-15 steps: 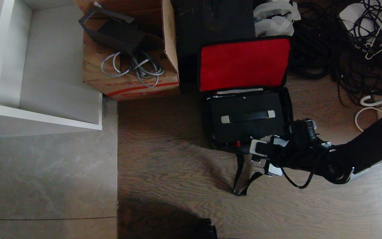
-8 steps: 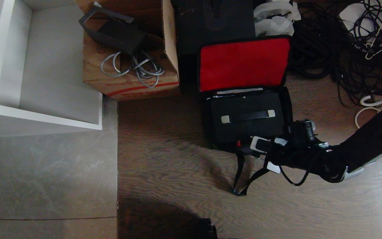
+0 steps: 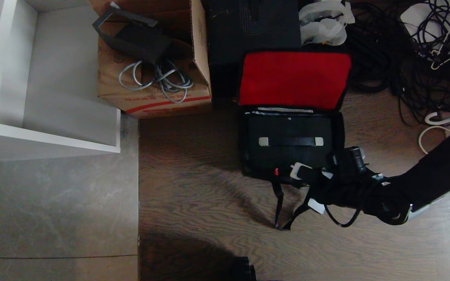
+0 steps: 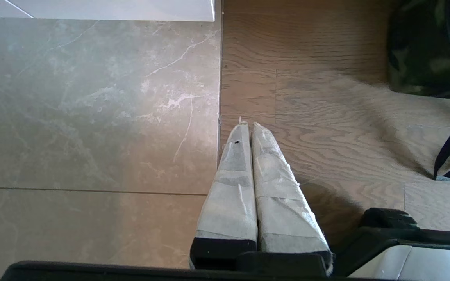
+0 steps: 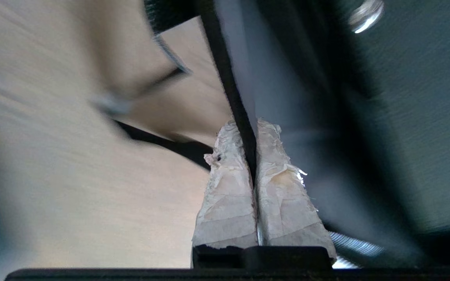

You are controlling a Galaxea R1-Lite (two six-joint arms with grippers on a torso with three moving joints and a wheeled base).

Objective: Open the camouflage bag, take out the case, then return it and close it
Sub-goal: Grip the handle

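Observation:
The camouflage bag [image 3: 248, 171] stands open on the wooden floor, its red-lined lid [image 3: 293, 80] folded back. Its camouflage side [image 4: 416, 50] also shows in the left wrist view. Inside lies the black case [image 3: 289, 156], handle [image 3: 290, 141] with silver ends facing up, red knob [image 3: 276, 171] at its near side. My right gripper [image 3: 299, 173] sits at the bag's near rim, to the right of the knob. It [image 5: 248, 127] is shut on the rim's black trim [image 5: 229, 78]. My left gripper [image 4: 248, 125] hangs shut and empty over the floor.
The bag's black strap [image 3: 277, 207] trails on the floor toward me. A cardboard box [image 3: 150, 93] with cables and a taller black box [image 3: 252, 27] stand behind the bag. Tangled cables [image 3: 404, 58] lie at the back right, a white shelf unit [image 3: 33, 78] at the left.
My right gripper has shut on the bag's near rim. The bag with the case inside has slid nearer to me, turning a little.

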